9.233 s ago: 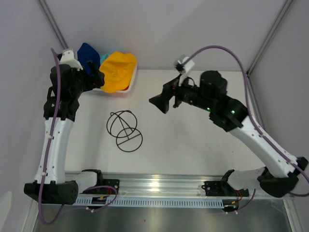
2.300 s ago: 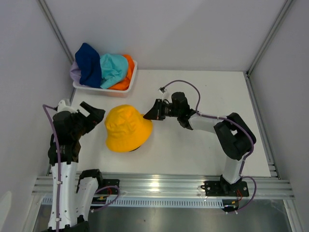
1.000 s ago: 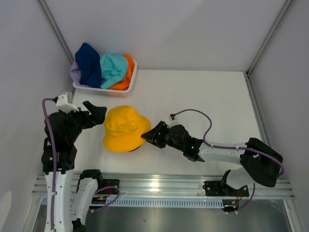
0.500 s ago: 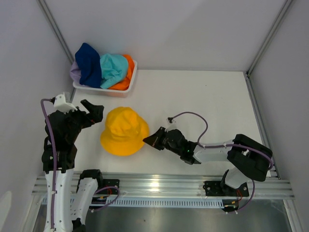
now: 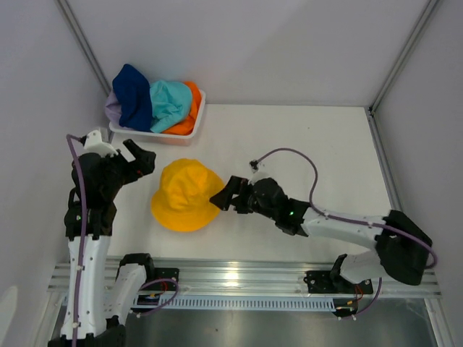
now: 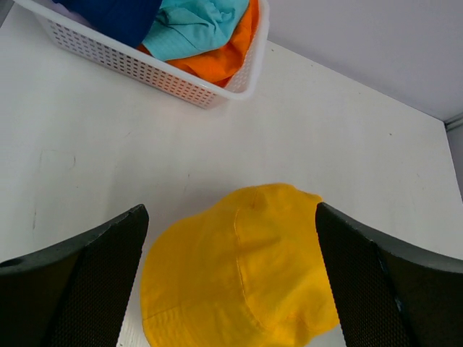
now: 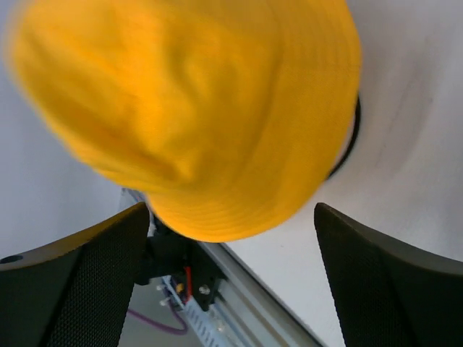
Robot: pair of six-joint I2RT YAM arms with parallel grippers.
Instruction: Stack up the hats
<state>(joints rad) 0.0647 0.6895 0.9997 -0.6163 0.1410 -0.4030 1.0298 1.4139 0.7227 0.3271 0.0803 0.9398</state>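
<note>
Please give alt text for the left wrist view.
A yellow fabric bucket hat sits crown-up below the open left gripper. Farther off on the white table, a white mesh plastic basket holds a navy hat, a teal hat and an orange hat.

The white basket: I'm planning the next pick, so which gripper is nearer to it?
Left. The left gripper hovers just in front of the basket; the right gripper is farther off, on the far side of the yellow hat.

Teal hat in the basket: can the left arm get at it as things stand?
Probably yes. The teal hat lies uncovered atop the pile in the white basket, between the navy hat and the orange hat. The left claw hangs open and empty near the basket, with nothing between.
</note>
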